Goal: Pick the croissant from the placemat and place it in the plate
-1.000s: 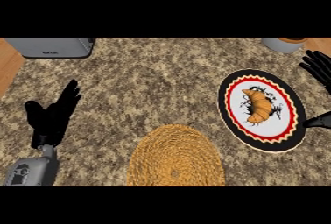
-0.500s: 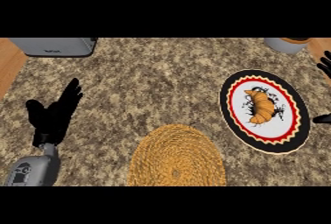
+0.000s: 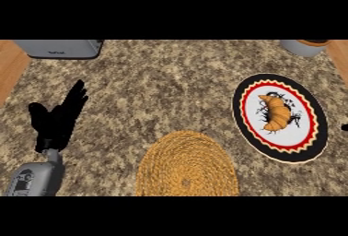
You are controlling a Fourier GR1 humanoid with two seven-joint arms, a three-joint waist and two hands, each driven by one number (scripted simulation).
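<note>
One robot hand (image 3: 58, 120) shows fully, the left, open at nine o'clock on the surface (image 3: 170, 87). The right one, seen at three o'clock earlier, has almost left view. The croissant (image 3: 275, 111) lies on the plate (image 3: 245, 120), at two o'clock from the placemat (image 3: 185, 167).

You're looking at a speckled stone table (image 3: 170, 83). A woven round placemat (image 3: 187, 166) lies at its near edge, a plate (image 3: 246, 126) with a black and red rim to the right, a grey box (image 3: 60, 48) far left, a pot (image 3: 306, 47) far right.
</note>
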